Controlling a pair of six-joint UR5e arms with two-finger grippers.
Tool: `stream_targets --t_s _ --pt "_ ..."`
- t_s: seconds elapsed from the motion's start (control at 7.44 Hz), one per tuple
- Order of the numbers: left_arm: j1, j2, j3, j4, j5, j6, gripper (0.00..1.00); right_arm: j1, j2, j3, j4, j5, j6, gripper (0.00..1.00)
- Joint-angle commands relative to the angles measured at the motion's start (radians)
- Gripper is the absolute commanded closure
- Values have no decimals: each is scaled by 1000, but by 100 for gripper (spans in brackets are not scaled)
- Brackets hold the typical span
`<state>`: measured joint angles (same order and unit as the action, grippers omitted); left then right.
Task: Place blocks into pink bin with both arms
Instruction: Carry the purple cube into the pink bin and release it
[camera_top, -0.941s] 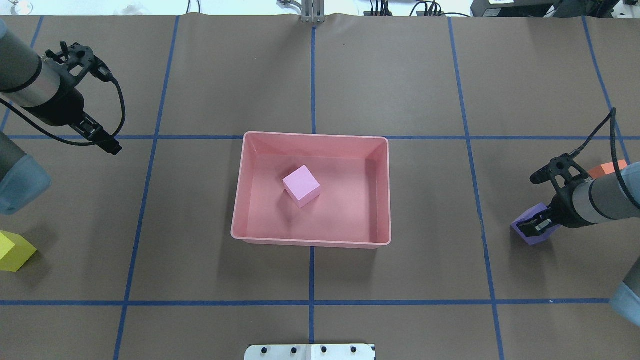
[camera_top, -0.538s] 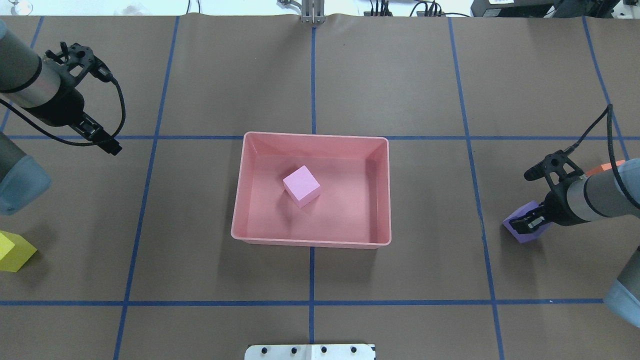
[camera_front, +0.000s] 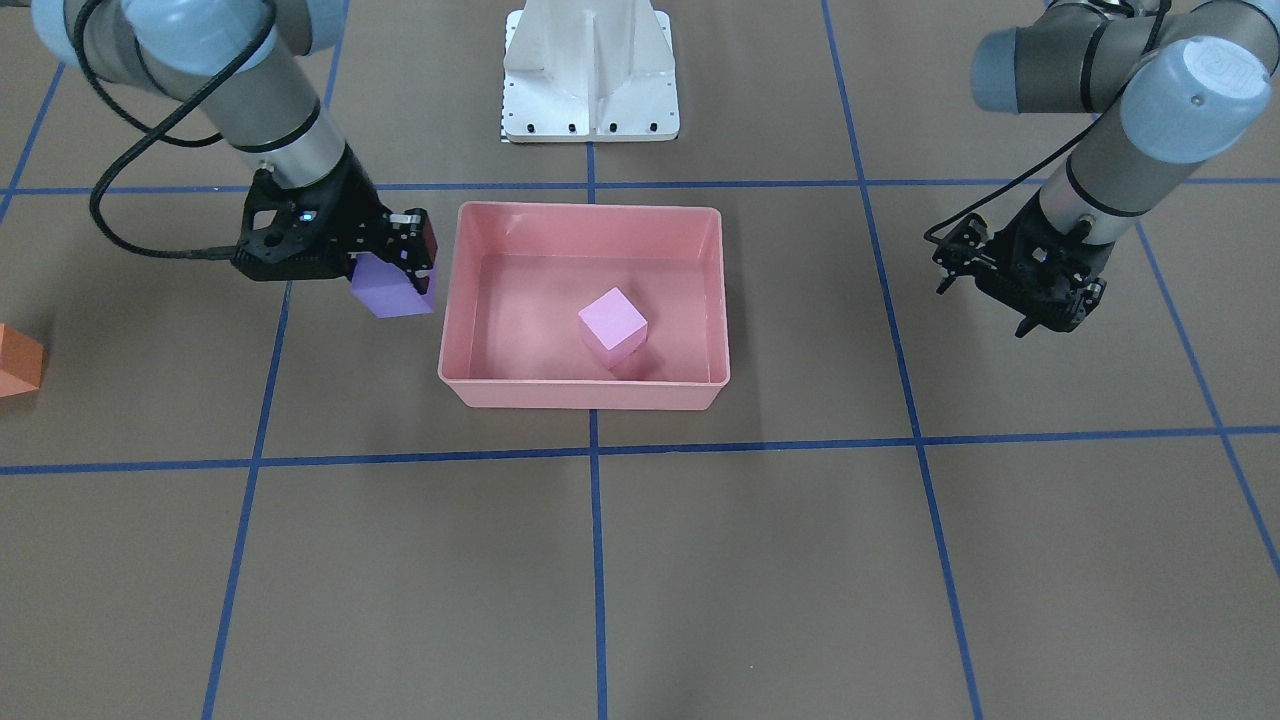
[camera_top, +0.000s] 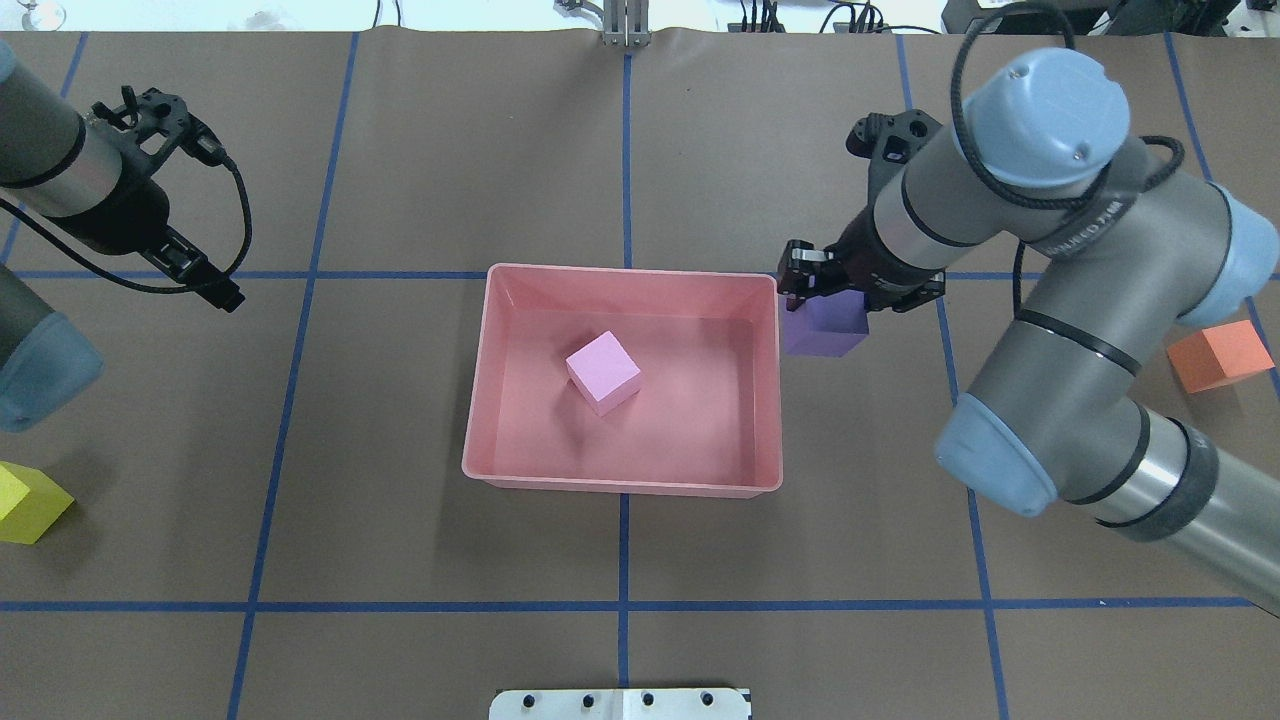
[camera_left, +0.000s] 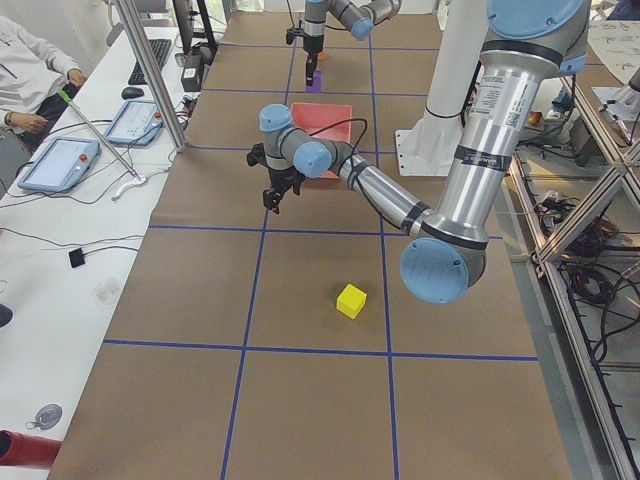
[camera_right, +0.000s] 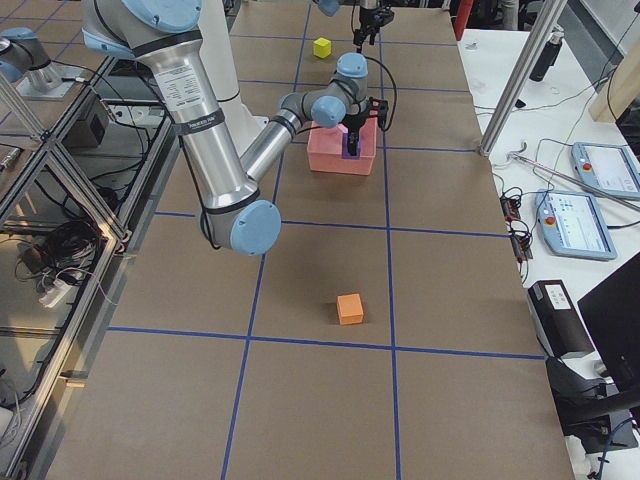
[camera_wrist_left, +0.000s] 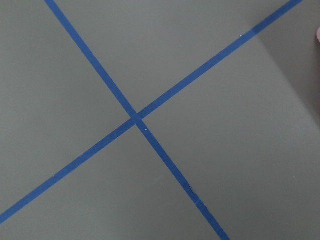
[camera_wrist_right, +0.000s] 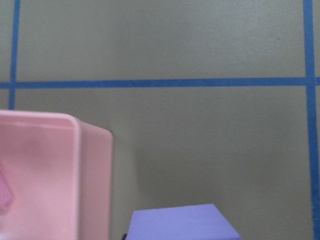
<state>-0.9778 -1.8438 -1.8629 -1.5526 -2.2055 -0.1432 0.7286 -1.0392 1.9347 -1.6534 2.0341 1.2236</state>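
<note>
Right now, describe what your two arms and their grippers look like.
Both the left arm and right arm are grey tubes with light-blue joint caps. The left gripper and right gripper are black, each with a black cable looping from the wrist.

Counter (camera_top: 800, 150) under brown paper, blue tape grid (camera_top: 623, 605). White desk (camera_left: 60, 250) along counter's long edge: tablets (camera_left: 58, 163), loose cables, seated person (camera_left: 30, 55) at far end. Aluminium post (camera_left: 150, 75) at counter's edge. Open metal frame (camera_right: 62, 160) with cable tangle (camera_right: 60, 260) along opposite edge. Even light.
</note>
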Motion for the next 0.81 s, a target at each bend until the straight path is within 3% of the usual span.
stream_targets --t_s 0.0,0.13,0.27,0.67 --pt "1 44 -1 -48 3 14 0 -73 154 -52 -80 -82 117 100" --pt "-1 93 1 -123 3 14 0 -118 198 -95 -80 -128 157 66" --pt "-4 130 -2 -167 0 14 0 -142 199 -95 -78 -174 160 1" --pt "-56 243 -18 -208 0 126 0 -146 191 -88 -81 -176 148 0"
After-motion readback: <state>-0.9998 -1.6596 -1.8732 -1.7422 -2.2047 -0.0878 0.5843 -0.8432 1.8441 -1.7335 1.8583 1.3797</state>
